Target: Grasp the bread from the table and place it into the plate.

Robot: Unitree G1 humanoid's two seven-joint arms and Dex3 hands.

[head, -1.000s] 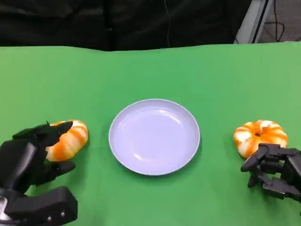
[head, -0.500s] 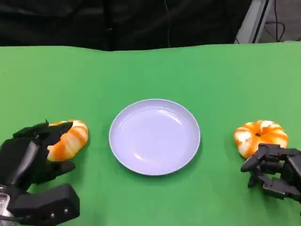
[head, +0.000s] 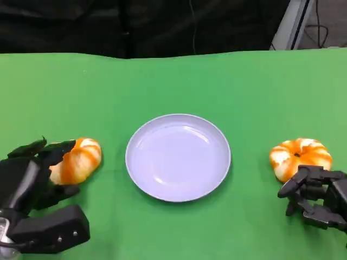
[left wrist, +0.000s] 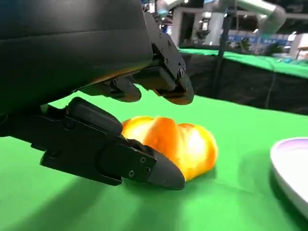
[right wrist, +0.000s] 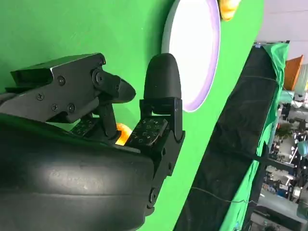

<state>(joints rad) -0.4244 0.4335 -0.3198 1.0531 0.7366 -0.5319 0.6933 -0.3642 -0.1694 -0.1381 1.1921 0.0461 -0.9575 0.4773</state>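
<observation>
A striped orange bread roll (head: 80,161) lies on the green table left of the pale lilac plate (head: 142,179). My left hand (head: 27,181) sits at its left end, fingers spread over and under it; the left wrist view shows the roll (left wrist: 175,147) between the thumb and the upper fingers, with no firm grip visible. A second orange roll (head: 301,156) lies right of the plate. My right hand (head: 317,197) rests just in front of it with fingers curled in, holding nothing. In the right wrist view a sliver of that roll (right wrist: 121,134) peeks between the curled fingers.
The green cloth (head: 173,81) stretches back to a black backdrop. A metal stand (head: 290,24) rises at the back right. The plate (right wrist: 192,53) holds nothing. Open cloth lies between each roll and the plate.
My left hand has shifted slightly to the left and its fingers have spread wider around the left roll. The right hand, both rolls and the plate have stayed put.
</observation>
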